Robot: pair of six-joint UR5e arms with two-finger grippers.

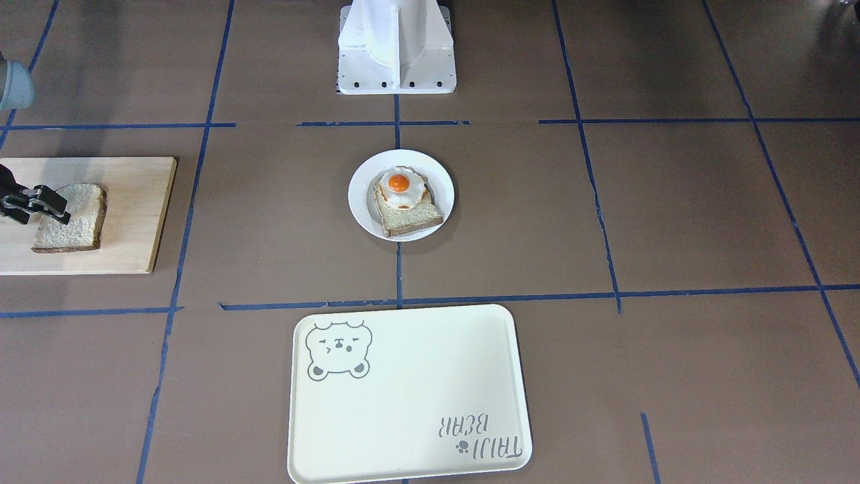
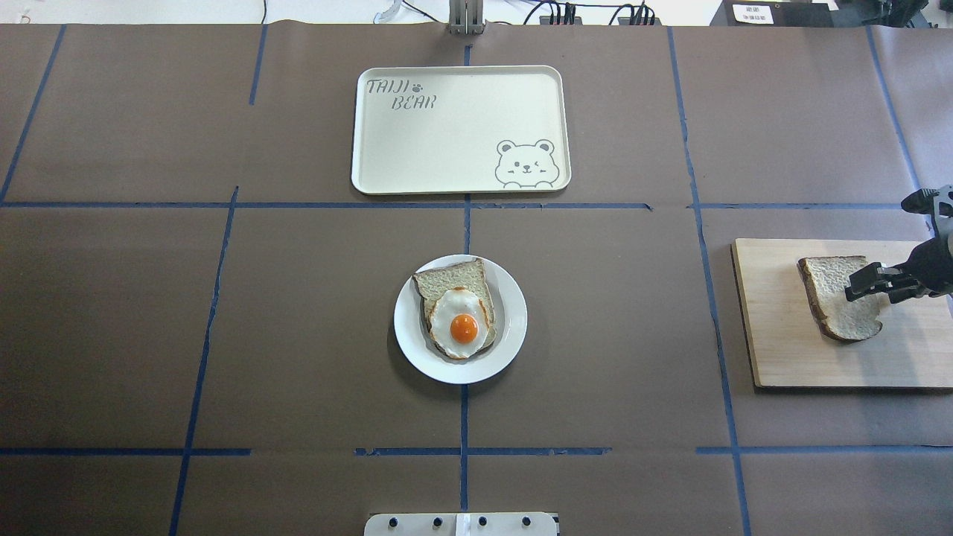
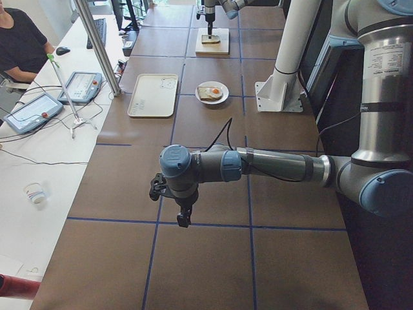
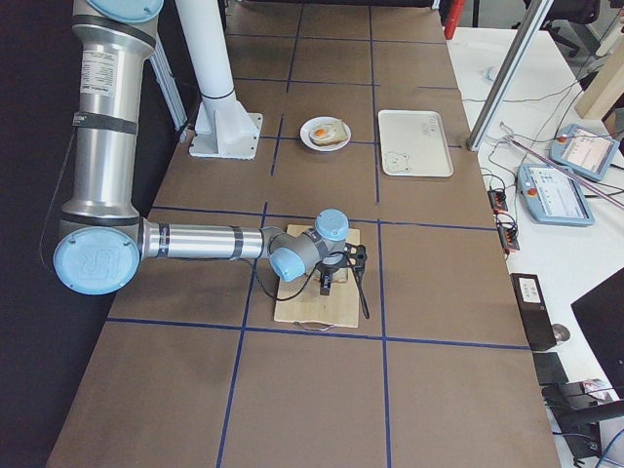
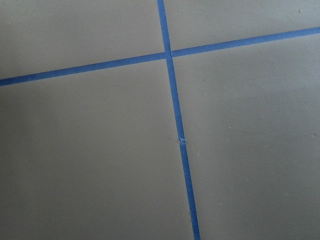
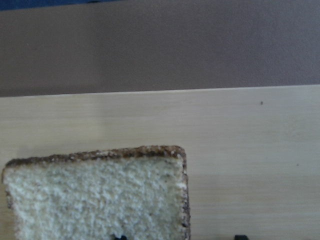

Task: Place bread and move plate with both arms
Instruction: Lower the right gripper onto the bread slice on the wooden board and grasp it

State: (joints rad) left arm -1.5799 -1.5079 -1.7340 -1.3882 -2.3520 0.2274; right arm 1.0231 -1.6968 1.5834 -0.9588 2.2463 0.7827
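Right gripper (image 2: 871,289) low over the wooden cutting board (image 2: 782,342), fingers (image 2: 856,286) parted and straddling the outer crust of the plain bread slice (image 2: 832,294) lying flat there, white plate (image 2: 514,321) with egg toast (image 2: 461,324) well off leftward, left gripper (image 3: 185,218) far away, aperture untellable.

One plain bread slice (image 2: 834,290), one egg-topped slice (image 2: 447,279), one plate (image 2: 514,320), one tray (image 2: 447,141), one board (image 2: 774,327), two arms (image 3: 271,166) (image 4: 195,241)

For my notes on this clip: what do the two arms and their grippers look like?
The left arm and right arm are silver-grey tubes with rounded light blue-grey joint caps. A thin black cable loops along the left forearm. The left gripper and right gripper are black, each with two fingers.
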